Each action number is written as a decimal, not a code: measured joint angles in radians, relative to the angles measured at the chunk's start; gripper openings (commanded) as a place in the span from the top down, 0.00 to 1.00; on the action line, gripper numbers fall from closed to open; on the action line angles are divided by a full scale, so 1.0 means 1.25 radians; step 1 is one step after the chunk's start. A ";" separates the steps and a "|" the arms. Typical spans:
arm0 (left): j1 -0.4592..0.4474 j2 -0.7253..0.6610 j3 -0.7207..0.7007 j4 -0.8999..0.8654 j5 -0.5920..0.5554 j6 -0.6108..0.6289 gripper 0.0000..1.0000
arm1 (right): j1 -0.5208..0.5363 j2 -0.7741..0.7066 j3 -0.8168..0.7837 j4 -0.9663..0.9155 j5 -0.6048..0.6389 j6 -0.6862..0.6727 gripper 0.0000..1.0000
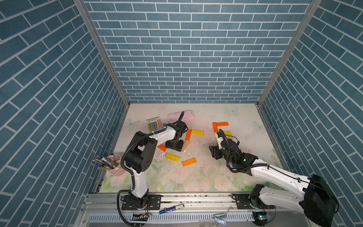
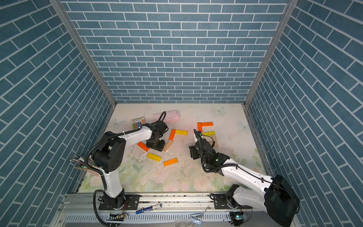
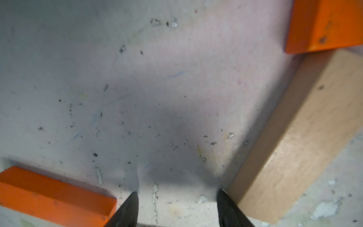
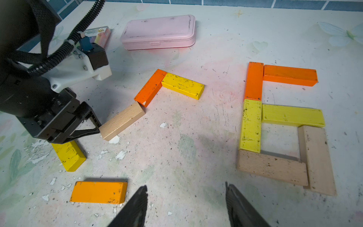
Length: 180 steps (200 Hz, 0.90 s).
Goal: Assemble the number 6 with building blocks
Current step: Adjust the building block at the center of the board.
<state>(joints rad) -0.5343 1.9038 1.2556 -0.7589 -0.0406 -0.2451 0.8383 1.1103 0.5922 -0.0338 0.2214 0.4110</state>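
Note:
The number 6 [image 4: 253, 125] lies flat at the right: two orange, two yellow and two tan building blocks laid end to end; in both top views my right arm partly covers it [image 1: 221, 124] [image 2: 205, 124]. Left of it an orange bar [image 4: 151, 87], a yellow bar [image 4: 182, 88] and a tan bar [image 4: 122, 120] touch in a bent line. My left gripper [image 3: 177, 196] [image 1: 173, 146] is down at the table, open, with bare table between its jaws; one fingertip [image 4: 97, 127] is at the tan bar's [image 3: 306, 133] end. My right gripper [image 4: 186, 188] [image 1: 213, 153] hovers open and empty.
Loose bars lie nearby: an orange one [image 1: 162, 147], a yellow one [image 1: 172, 157] and an orange one [image 1: 189, 162]. A pink case [image 1: 181, 116] and a chalk pack [image 1: 154, 124] sit at the back. A pink pen cup [image 1: 115, 167] stands at the left edge. Brick-pattern walls enclose three sides.

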 measured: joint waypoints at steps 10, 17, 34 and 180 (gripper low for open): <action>0.000 0.000 0.000 0.002 0.003 0.000 0.35 | 0.000 0.000 0.000 -0.001 0.000 0.000 0.35; 0.000 0.000 -0.002 0.005 0.006 0.000 0.35 | 0.000 0.000 0.000 -0.001 0.000 0.000 0.35; 0.000 -0.005 -0.009 0.013 0.009 -0.001 0.36 | 0.000 0.000 0.000 -0.001 0.000 0.000 0.35; 0.049 -0.230 -0.180 0.132 0.111 -0.075 0.37 | 0.024 0.349 0.221 -0.021 -0.013 0.125 0.70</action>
<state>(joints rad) -0.4736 1.6161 1.0306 -0.5934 0.0982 -0.3389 0.8688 1.5471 0.8684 -0.0605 0.2054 0.5674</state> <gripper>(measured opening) 0.626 0.317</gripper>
